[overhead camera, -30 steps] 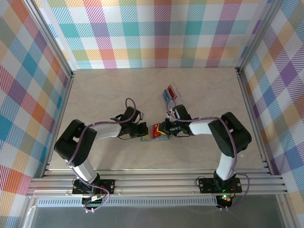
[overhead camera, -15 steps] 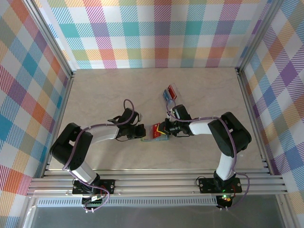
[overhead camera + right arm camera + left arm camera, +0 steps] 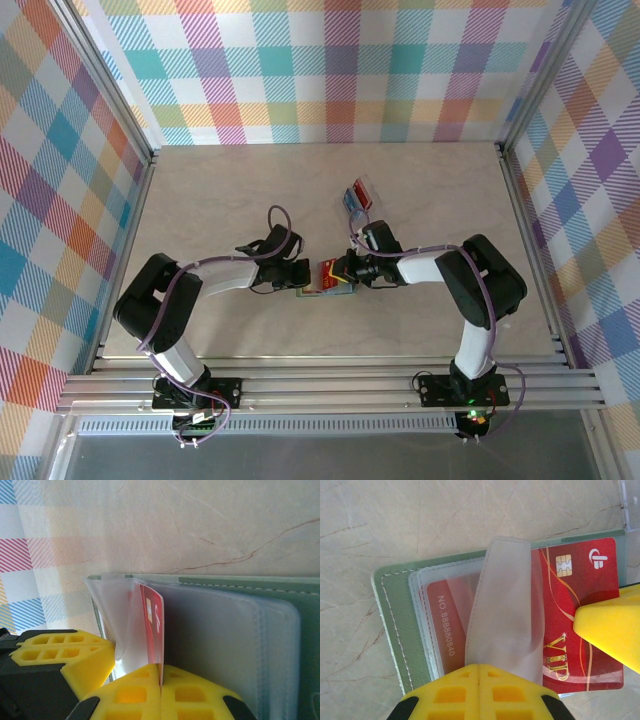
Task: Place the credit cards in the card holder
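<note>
Top external view puts the card holder [image 3: 325,281] lying open on the table [image 3: 220,200], near its front edge, pinned between the left gripper [image 3: 303,278] and the right gripper [image 3: 343,271]. I judge it soft and light — it would slide or fold if pushed, so it wants holding down or bracing rather than lifting.

Its clear sleeve [image 3: 502,605] is flimsier again: thin, floppy film that buckles under any shove. The free edge is the place to pinch it, and the left gripper [image 3: 479,668] is clamped shut on exactly that flap, lifting it away from the pockets.

The red card [image 3: 575,630] is the opposite, I judge: stiff, slick and thin, best taken by a short edge so that the leading edge stays free to enter a pocket. From the right wrist, the right gripper [image 3: 161,669] is closed on it, the red card [image 3: 153,625] standing edge-on just beside the raised film. Too steep an angle would likely snag the pocket mouth.

As for looks, the card holder [image 3: 390,615] is grey-green with pale stitching along its rim and frosted inner pockets. The held card is glossy red with a gold chip, a white logo and "VIP" in gold. A second red card [image 3: 445,615], bearing a white number, sits inside a pocket. Spare cards [image 3: 354,197], red and blue, lie in a clear tray [image 3: 371,188] farther back.
</note>
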